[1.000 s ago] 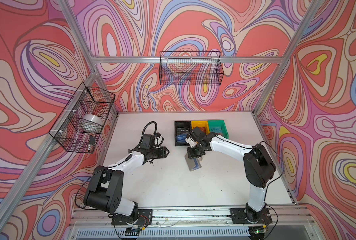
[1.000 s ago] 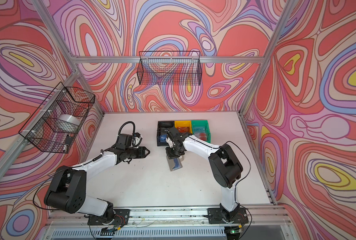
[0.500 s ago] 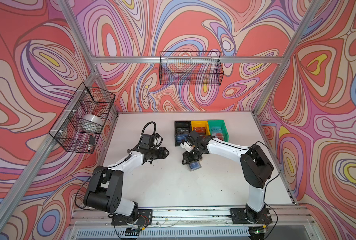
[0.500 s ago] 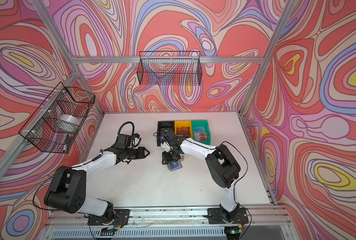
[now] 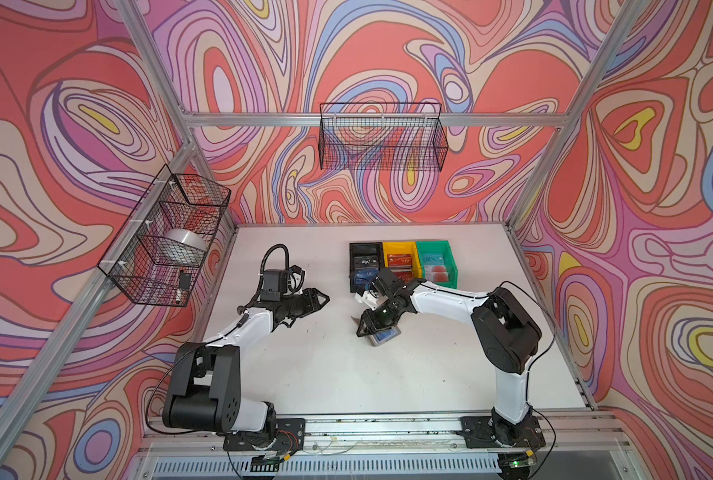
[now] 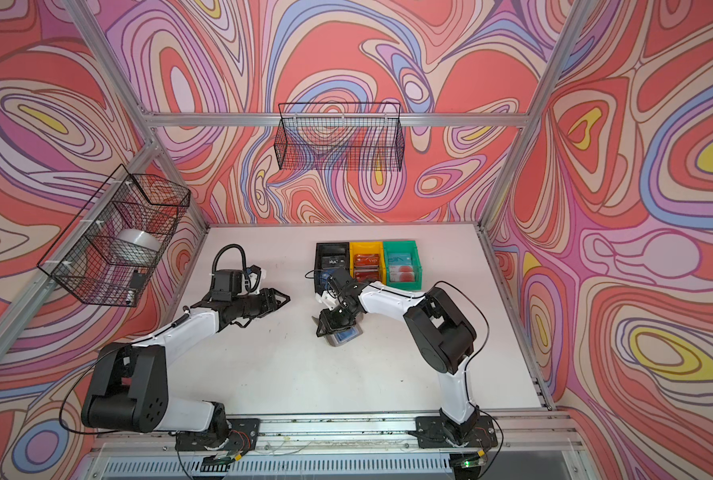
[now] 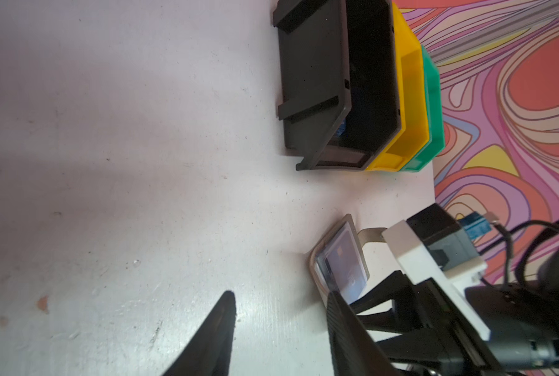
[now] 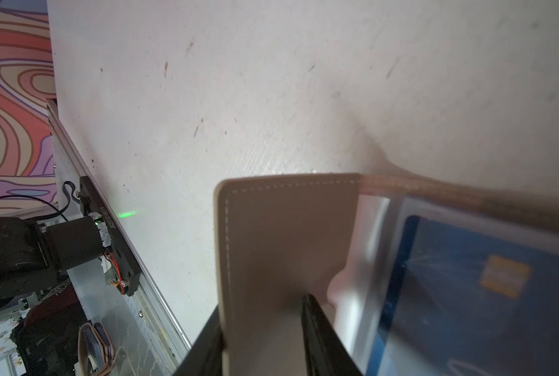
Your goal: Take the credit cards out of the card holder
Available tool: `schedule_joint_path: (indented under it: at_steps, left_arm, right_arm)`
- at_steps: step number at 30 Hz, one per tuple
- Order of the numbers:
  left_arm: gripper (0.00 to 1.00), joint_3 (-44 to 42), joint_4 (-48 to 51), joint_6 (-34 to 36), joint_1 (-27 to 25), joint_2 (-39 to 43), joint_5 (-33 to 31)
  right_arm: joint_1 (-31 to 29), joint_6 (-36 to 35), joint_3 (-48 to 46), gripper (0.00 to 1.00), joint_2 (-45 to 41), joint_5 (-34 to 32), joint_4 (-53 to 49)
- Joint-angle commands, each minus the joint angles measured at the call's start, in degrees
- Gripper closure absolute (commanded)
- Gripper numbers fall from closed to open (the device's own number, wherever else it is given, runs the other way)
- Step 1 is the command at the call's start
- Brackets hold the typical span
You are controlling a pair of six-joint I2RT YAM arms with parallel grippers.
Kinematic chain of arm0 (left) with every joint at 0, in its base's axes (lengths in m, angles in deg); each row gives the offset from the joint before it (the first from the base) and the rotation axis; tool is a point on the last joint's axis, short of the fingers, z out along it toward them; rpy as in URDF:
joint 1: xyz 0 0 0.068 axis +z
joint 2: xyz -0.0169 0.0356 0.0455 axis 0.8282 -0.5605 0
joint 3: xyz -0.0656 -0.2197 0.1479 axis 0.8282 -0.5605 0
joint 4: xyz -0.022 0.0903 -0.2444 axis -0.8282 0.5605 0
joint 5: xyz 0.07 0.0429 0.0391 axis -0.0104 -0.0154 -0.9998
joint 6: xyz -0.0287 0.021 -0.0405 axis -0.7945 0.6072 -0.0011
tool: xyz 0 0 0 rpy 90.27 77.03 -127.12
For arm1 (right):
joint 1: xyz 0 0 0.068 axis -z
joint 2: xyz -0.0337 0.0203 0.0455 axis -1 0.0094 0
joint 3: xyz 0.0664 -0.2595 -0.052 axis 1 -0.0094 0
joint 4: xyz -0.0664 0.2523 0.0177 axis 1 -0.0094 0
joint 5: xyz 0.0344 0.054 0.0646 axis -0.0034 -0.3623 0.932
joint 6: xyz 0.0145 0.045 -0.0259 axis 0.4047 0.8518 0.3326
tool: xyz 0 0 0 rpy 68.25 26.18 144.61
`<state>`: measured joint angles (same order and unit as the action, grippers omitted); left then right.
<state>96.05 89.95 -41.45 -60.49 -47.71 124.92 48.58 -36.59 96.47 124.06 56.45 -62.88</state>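
Card holder (image 5: 384,336): open at the table's (image 5: 346,382) middle, near the black bin (image 5: 365,248); blue card (image 8: 467,293) in its sleeve.
Right gripper (image 8: 261,338): jaws partly apart, straddling one grey flap.
Left gripper (image 7: 281,325): parted, empty.

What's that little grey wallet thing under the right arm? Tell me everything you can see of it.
The card holder is a flat grey-beige wallet, leather-like, with pale stitching along its rounded edge. It sits opened on the white table, near the row of plastic bins but apart from them. Inside, a clear plastic sleeve holds a blue card, and a small closing tab sticks out from one side. The right gripper straddles one flap; whether it pinches that flap is unclear.
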Motion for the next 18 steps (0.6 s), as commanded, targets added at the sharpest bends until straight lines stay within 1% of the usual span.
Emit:
schedule_joint_path:
  at_steps: [1, 5, 12, 16, 18]
  left_arm:
    - [0.51, -0.53, -3.99, -3.35, 0.18, 0.1, 4.61]
    - [0.52, 0.01, -3.29, -3.59, 0.18, -0.54, 5.26]
    - [0.52, 0.18, -2.6, -3.51, 0.19, 0.04, 5.64]
    - [0.52, 0.18, -2.35, -3.93, 0.18, 0.46, 6.03]
    - [0.52, 0.11, -2.39, -4.62, 0.18, 0.98, 6.41]
  right_arm:
    - [-0.26, 0.13, -1.2, 0.62, 0.11, 0.51, 0.7]
    - [-0.21, -0.3, -1.87, 0.6, -1.98, 1.69, 1.04]
    - [-0.25, -0.44, -3.83, 0.48, -5.87, 3.54, 1.63]
    - [-0.23, -0.49, -4.79, 0.46, -8.15, 2.59, 1.12]
    - [-0.25, -0.54, -4.97, 0.46, -9.44, 0.65, 0.11]
